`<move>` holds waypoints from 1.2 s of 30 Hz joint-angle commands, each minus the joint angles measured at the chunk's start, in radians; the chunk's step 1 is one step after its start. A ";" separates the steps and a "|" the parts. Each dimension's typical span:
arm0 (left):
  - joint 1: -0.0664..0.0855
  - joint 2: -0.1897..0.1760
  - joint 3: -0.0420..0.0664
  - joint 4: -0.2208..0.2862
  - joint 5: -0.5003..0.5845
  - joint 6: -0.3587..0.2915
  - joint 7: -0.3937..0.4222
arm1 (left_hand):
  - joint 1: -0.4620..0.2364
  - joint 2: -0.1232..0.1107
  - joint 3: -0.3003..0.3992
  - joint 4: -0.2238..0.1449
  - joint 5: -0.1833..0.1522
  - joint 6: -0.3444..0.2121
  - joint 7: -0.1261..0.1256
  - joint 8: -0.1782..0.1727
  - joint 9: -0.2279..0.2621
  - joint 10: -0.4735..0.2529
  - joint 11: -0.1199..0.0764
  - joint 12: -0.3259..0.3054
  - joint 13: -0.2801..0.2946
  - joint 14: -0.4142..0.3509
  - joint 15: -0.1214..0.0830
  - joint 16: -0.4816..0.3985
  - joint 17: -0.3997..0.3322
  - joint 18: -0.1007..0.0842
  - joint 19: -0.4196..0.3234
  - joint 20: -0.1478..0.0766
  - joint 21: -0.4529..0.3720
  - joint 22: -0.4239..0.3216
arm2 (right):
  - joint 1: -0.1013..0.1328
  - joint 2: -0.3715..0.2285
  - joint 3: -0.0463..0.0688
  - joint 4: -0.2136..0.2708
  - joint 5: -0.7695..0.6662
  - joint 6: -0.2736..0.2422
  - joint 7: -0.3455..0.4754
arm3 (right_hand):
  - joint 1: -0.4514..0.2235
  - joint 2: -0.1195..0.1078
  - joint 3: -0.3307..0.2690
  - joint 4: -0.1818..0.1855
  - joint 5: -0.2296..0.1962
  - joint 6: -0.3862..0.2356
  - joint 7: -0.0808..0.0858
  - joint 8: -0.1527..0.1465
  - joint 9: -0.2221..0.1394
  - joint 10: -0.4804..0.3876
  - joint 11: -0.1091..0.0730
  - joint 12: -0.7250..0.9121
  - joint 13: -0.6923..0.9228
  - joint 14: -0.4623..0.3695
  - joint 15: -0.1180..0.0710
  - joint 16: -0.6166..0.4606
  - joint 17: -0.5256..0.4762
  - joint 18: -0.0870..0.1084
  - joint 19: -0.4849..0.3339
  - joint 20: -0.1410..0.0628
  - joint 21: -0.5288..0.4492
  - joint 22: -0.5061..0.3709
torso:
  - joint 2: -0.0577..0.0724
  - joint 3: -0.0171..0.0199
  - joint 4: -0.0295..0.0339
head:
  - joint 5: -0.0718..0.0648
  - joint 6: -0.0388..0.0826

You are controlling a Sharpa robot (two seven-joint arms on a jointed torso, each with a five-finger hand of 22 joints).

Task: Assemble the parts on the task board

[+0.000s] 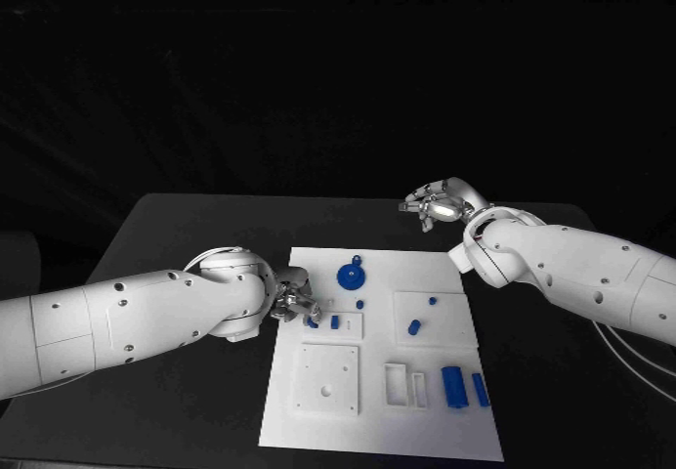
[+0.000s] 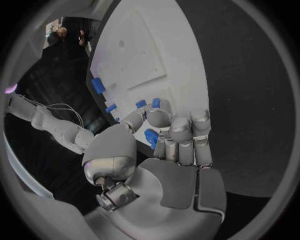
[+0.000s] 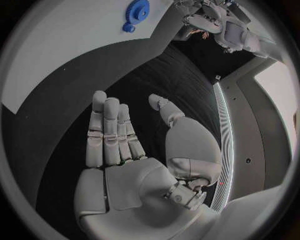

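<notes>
The white task board (image 1: 380, 430) lies in the middle of the black table. My left hand (image 1: 293, 296) hovers at the board's left edge, fingers curled. In the left wrist view this hand (image 2: 178, 137) pinches a small blue part (image 2: 151, 138) between thumb and fingers. Two short blue pegs (image 1: 335, 321) stand on the board just beyond its fingertips. A blue gear (image 1: 351, 277) lies near the far edge, also seen as the gear (image 3: 137, 9) in the right wrist view. My right hand (image 1: 440, 203) is raised past the board's far right corner, its fingers (image 3: 112, 130) spread and holding nothing.
Two blue cylinders (image 1: 452, 386) lie at the board's near right. Small blue pieces (image 1: 414, 327) sit on a raised square plate right of centre. A square plate with a hole (image 1: 328, 379) and slotted white blocks (image 1: 398, 383) occupy the near part. Bare black table surrounds the board.
</notes>
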 commanded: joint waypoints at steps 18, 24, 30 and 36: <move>-0.011 0.008 -0.011 -0.008 0.036 0.069 -0.038 | -0.005 0.041 -0.005 0.010 -0.008 0.195 -0.078 -0.010 0.006 -0.015 -0.017 0.005 -0.003 0.007 -0.011 0.005 0.001 0.006 0.003 -0.090 0.002 -0.001 | 0.000 -0.001 0.000 0.002 -0.002 0.011 0.010 | -0.006 0.000 -0.004 -0.004 0.005 0.000 0.008 0.006 -0.001 -0.007 0.001 0.008 -0.003 -0.006 0.001 -0.006 0.001 0.014 0.004 0.001 -0.007 0.002 | 0.000 -0.0007 0.0004 | 0.000 -0.001; -0.011 0.010 -0.011 -0.010 0.039 0.051 -0.034 | -0.021 0.033 -0.009 0.033 -0.081 0.197 -0.079 -0.014 0.011 -0.015 -0.018 0.007 -0.005 0.008 -0.012 0.004 0.001 0.009 0.003 -0.091 0.000 -0.002 | 0.000 -0.001 0.000 0.002 -0.002 0.011 0.010 | -0.006 0.000 -0.004 -0.004 0.005 0.000 0.008 0.006 -0.001 -0.007 0.001 0.008 -0.003 -0.006 0.001 -0.006 0.001 0.014 0.004 0.001 -0.007 0.002 | 0.000 -0.0003 0.0005 | -0.001 -0.002; -0.011 0.012 -0.011 -0.010 0.038 0.042 -0.031 | -0.026 0.029 -0.010 0.048 -0.142 0.198 -0.079 -0.018 0.015 -0.016 -0.019 0.009 -0.006 0.009 -0.015 0.003 0.002 0.011 0.003 -0.092 0.001 -0.003 | 0.000 -0.001 0.000 0.002 -0.002 0.012 0.010 | -0.006 0.000 -0.004 -0.004 0.005 0.000 0.009 0.006 -0.001 -0.008 0.001 0.008 -0.004 -0.006 0.001 -0.006 0.002 0.014 0.004 0.001 -0.007 0.003 | 0.000 0.0001 0.0002 | -0.001 -0.001; -0.011 0.014 -0.011 -0.009 0.032 0.040 -0.028 | -0.026 0.025 -0.010 0.048 -0.152 0.199 -0.079 -0.018 0.016 -0.016 -0.019 0.009 -0.006 0.010 -0.015 0.003 0.002 0.012 0.003 -0.092 0.001 -0.003 | 0.000 -0.002 0.000 0.002 -0.002 0.012 0.010 | -0.006 0.000 -0.004 -0.004 0.005 0.000 0.008 0.007 -0.001 -0.008 0.001 0.009 -0.004 -0.006 0.001 -0.006 0.002 0.014 0.004 0.001 -0.007 0.003 | 0.000 0.0001 0.0002 | -0.001 -0.001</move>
